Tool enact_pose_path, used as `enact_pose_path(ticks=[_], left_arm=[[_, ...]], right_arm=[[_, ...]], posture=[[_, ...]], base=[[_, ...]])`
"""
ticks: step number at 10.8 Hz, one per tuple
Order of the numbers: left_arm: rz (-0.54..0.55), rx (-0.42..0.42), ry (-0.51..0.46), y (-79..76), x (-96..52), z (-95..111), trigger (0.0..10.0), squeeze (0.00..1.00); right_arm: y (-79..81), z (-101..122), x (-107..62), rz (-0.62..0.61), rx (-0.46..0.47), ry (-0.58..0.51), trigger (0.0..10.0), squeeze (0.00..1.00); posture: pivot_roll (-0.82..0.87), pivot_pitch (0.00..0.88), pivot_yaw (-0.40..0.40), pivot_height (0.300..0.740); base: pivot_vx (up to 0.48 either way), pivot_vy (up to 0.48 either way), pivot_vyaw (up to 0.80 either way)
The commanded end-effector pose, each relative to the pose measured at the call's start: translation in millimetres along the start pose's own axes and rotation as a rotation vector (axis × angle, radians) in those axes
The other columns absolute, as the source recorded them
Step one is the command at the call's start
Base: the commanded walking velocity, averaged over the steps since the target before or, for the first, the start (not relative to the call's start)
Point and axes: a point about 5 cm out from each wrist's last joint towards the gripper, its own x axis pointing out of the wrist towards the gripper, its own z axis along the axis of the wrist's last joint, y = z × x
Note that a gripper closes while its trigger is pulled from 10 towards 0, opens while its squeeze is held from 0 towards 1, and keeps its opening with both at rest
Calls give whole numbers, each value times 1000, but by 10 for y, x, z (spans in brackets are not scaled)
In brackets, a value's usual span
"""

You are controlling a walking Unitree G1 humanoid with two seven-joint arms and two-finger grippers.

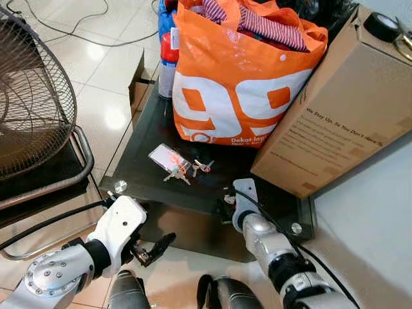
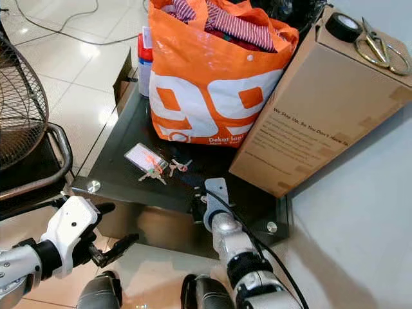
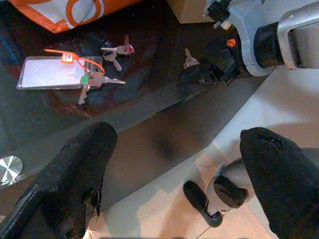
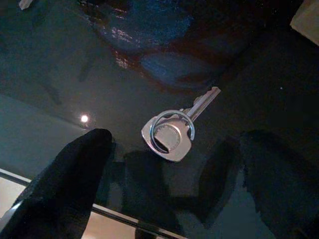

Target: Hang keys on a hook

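Key (image 4: 172, 132) flat on glass table (image 1: 193, 193), between spread fingers of empty right end effector (image 4: 172, 184).

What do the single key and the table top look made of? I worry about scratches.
Key: bare silvery metal on a steel split ring, judging by its sheen. Table top: dark glass, probably; it mirrors the bag and shows a see-through edge with round metal fixings.

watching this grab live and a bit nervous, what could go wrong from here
The single key lies flat on the dark glass table, so the right gripper fingers may slide it rather than lift it. It sits near the table's front edge and could be pushed off. No hook shows here, so carrying it may risk a drop.
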Motion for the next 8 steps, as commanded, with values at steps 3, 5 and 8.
enact_pose_path(ticks=[3, 5, 8], left_arm=[[-20, -8, 6, -42, -2, -10, 10000, 90], [-18, -8, 9, -35, -13, -14, 10000, 86], [-15, -10, 13, -38, -31, -21, 10000, 86]], right_arm=[[-49, -190, -3, -5, 128, 66, 0, 0], [-33, -185, 12, 39, 164, 76, 0, 0], [-24, -114, 38, 53, 148, 76, 0, 0]], posture=[[83, 191, -196, 740], [85, 196, -197, 740], [89, 199, -199, 740]], base=[[0, 0, 0], [0, 0, 0], [0, 0, 0]])
